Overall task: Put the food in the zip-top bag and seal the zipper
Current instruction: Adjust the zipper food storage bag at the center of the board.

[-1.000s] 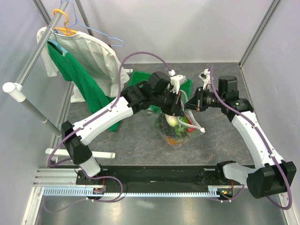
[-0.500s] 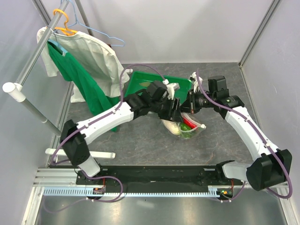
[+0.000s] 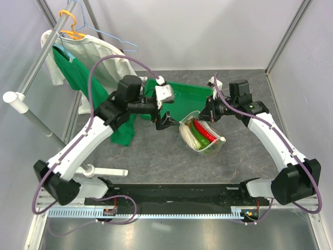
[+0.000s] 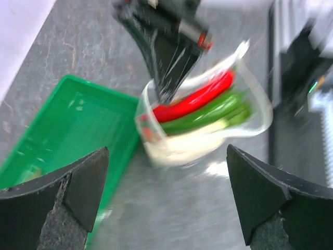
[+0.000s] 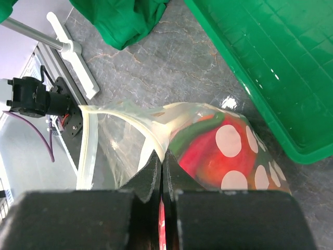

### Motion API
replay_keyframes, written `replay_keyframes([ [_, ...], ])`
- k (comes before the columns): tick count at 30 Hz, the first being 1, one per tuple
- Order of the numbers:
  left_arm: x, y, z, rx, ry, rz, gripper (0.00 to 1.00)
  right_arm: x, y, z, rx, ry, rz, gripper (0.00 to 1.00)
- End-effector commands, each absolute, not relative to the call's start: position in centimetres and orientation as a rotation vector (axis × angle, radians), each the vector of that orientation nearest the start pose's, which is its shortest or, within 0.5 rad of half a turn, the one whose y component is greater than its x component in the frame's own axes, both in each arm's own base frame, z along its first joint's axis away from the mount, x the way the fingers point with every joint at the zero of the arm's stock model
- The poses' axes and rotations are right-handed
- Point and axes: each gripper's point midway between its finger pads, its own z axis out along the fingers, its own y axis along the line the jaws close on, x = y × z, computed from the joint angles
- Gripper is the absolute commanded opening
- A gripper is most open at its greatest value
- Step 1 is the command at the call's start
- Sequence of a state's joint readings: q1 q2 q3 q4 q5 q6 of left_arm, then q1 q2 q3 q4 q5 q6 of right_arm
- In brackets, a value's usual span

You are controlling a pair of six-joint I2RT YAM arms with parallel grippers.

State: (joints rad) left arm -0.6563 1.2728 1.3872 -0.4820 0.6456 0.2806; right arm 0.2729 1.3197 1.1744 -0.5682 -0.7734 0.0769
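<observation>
The zip-top bag (image 3: 202, 136) is clear with white dots and rests mouth-up on the grey table. Red chili (image 4: 195, 98), green pepper (image 4: 208, 110) and a white vegetable (image 4: 177, 146) lie inside it. My right gripper (image 5: 162, 161) is shut on the bag's rim, pinching the zipper strip (image 5: 86, 151), and from above it shows as the right gripper (image 3: 209, 114) at the bag's far edge. My left gripper (image 3: 163, 121) is open and holds nothing, just left of the bag. Through its wrist camera the left gripper (image 4: 167, 151) faces the bag (image 4: 250, 122).
A green tray (image 3: 193, 91) lies behind the bag and also shows as the tray (image 5: 281, 62). White and green clothes (image 3: 91, 67) hang on a rack at the back left. A white bar (image 3: 104, 171) lies at the near left.
My left gripper has opened, let go of the bag and swung back to the left. The bag has stayed in about the same place, still pinched by the right gripper.
</observation>
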Motion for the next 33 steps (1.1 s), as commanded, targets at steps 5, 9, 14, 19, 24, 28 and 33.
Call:
replay_keyframes([
  [5, 25.7, -32.5, 26.8, 1.757, 1.105, -0.730, 0.97, 28.8, 21.5, 25.7, -0.722, 2.062, 1.060, 0.00],
  [9, 26.7, -33.8, 26.7, 1.761, 1.089, -0.758, 0.86, 28.6, 21.3, 25.6, -0.730, 2.064, 1.057, 0.00],
  [14, 25.8, -35.4, 27.0, 1.762, 1.050, -0.820, 0.75, 28.6, 21.5, 25.2, -0.731, 2.077, 1.069, 0.00],
  [19, 24.5, -36.2, 26.6, 1.755, 1.082, -0.898, 0.48, 28.8, 21.4, 25.2, -0.752, 2.060, 1.050, 0.00],
  [24, 25.4, -36.5, 25.8, 1.697, 1.227, -0.941, 0.04, 29.1, 21.4, 25.4, -0.762, 2.042, 1.044, 0.00],
  [28, 28.0, -36.2, 25.2, 1.566, 1.419, -0.985, 0.02, 29.4, 21.2, 25.6, -0.760, 2.039, 1.005, 0.03],
  [33, 32.7, -34.3, 25.3, 1.278, 1.682, -1.041, 0.02, 31.1, 18.3, 26.9, -0.838, 2.064, 0.840, 0.74],
])
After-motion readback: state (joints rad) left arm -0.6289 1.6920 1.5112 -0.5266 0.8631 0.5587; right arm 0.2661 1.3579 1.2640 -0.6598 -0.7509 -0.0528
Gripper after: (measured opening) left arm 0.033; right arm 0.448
